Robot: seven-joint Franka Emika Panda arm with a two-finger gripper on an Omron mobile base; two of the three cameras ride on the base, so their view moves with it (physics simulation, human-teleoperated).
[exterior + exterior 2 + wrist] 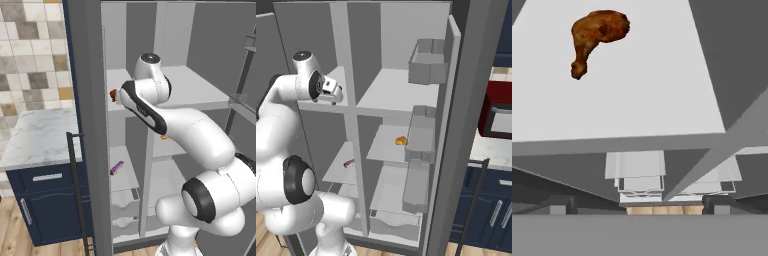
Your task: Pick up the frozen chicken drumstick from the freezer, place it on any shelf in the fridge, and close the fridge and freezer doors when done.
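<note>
Reddish-brown frozen chicken drumstick [597,37] lies on a white freezer [117,125] shelf, just ahead of your end effector [639,205], jaws wide, holding nothing. Pick step: advance, descend, close on it.

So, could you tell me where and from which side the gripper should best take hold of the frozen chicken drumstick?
Probably across the thick meaty end of the frozen chicken drumstick, coming down from above. It lies flat on a white shelf of the freezer with open space all round, its thinner bone end pointing toward the shelf's front edge. The gripper is open, and the rounded bulk gives the fingers more to close on than the narrow end.
</note>
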